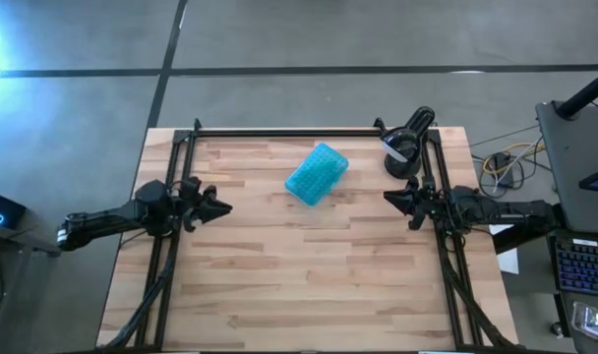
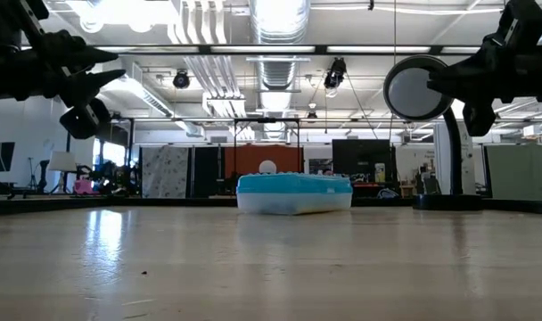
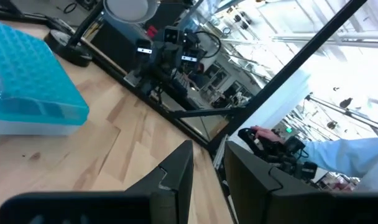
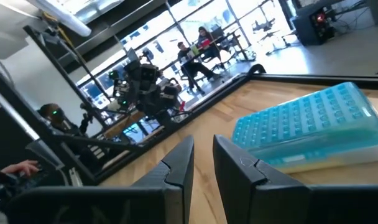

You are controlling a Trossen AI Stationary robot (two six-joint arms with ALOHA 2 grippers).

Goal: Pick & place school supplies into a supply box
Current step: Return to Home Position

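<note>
The supply box (image 1: 317, 173) lies closed on the table's far middle, bumpy turquoise half up and clear half down on the wood; it also shows in the low view (image 2: 294, 193) and both wrist views (image 3: 27, 81) (image 4: 313, 130). No scissors, marker, pencils or pens show in any view. My left gripper (image 1: 226, 206) (image 3: 209, 146) hovers above the table left of the box, fingers nearly together and holding nothing. My right gripper (image 1: 386, 196) (image 4: 202, 142) hovers to the right of the box, likewise narrow and holding nothing. Both point at each other across the table.
A black round device on a stand (image 1: 407, 147) (image 2: 418, 87) sits at the far right corner, close behind my right gripper. A dark frame rail (image 1: 279, 131) runs along the table's far edge. People sit in the room beyond (image 4: 201, 37); a sleeve (image 3: 357, 155) shows off the table.
</note>
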